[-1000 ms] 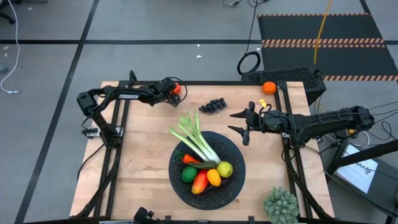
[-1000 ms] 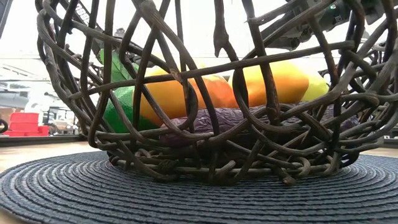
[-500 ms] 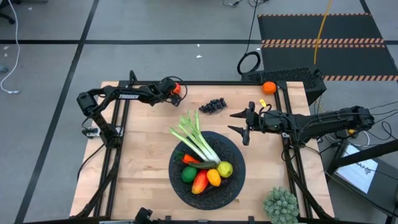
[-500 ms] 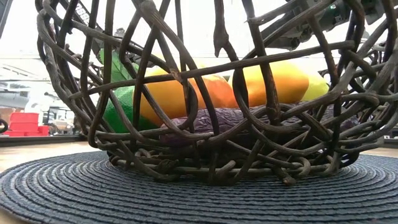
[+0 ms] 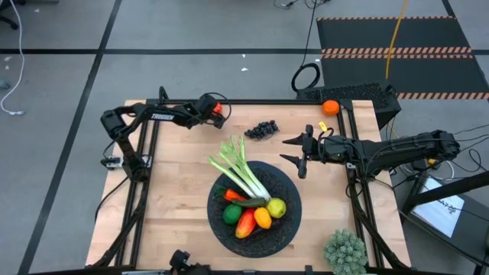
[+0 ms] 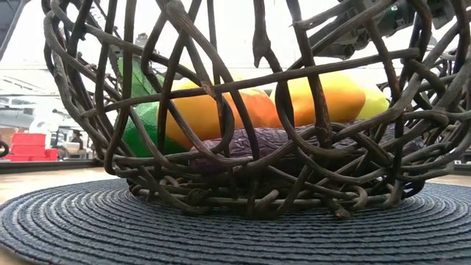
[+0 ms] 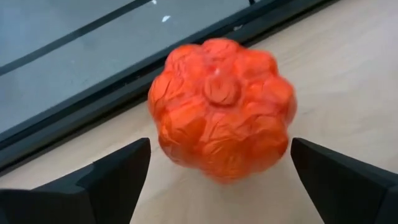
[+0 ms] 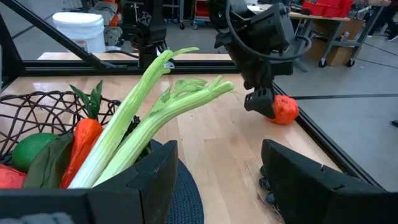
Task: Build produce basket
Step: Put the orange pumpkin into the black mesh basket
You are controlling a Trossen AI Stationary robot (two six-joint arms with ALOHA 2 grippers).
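The red-orange lumpy tomato (image 7: 221, 106) sits on the table near its far left corner (image 5: 218, 109). My left gripper (image 7: 221, 150) (image 5: 212, 111) is open, one finger on each side of the tomato with a gap on both sides. My right gripper (image 5: 284, 150) (image 8: 217, 168) is open and hovers right of the black woven basket (image 5: 284, 229). In the basket lie the leek (image 5: 241, 174), carrot (image 8: 84, 146), lime (image 5: 231, 215), a lemon (image 5: 276, 207), a pepper (image 5: 245, 223) and the eggplant (image 6: 280, 140). The leek's leaves stick out over the far rim.
Dark grapes (image 5: 261, 130) lie on the table between the two grippers. An orange (image 5: 330, 107) rests on the frame at the far right corner. A bushy pale-green clump (image 5: 345, 252) stands at the near right corner. Bare wood lies left of the basket.
My left arm has shifted a little toward the table's right, bringing its gripper closer around the tomato. The tomato and my right arm have kept still.
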